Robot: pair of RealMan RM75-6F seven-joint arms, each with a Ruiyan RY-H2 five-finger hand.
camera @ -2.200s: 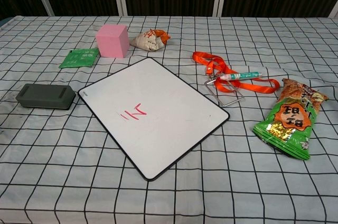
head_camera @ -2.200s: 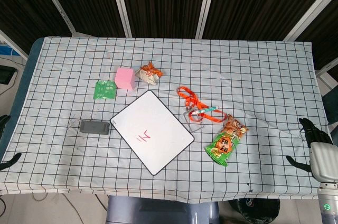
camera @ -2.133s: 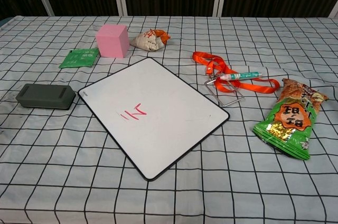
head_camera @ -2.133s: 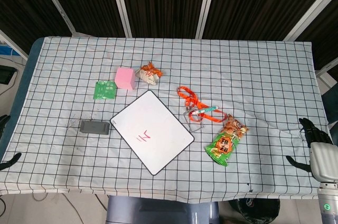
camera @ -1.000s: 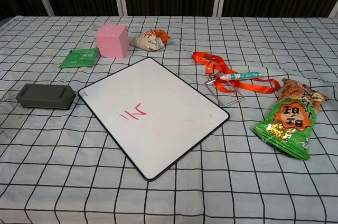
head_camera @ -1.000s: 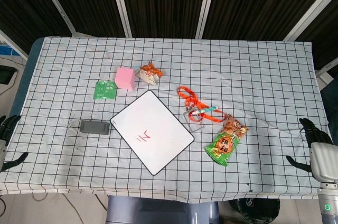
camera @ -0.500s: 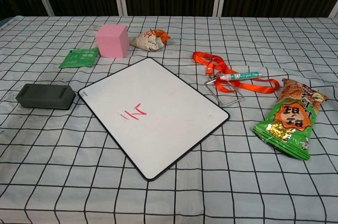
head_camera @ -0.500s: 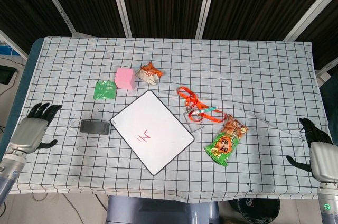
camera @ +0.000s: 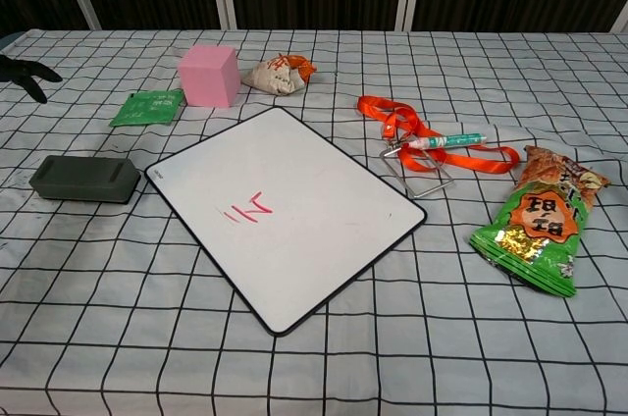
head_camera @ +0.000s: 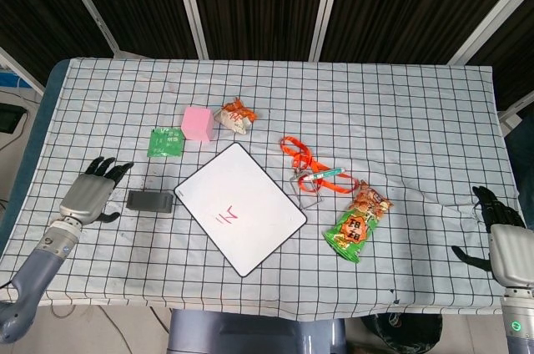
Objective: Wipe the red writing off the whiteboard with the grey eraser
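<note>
Left hand (spread) beside the grey eraser, right hand (spread) at right table edge

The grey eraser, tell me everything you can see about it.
The grey eraser is a dark grey, rounded rectangular block with a matte, plastic-looking top that has a slightly raised rim. It lies flat on the checked tablecloth, long side running roughly left to right, just left of the whiteboard's near-left corner, with a small gap between them. Nothing is touching it: the left hand hovers to its left with fingers spread, holding nothing. A green packet lies beyond it.
</note>
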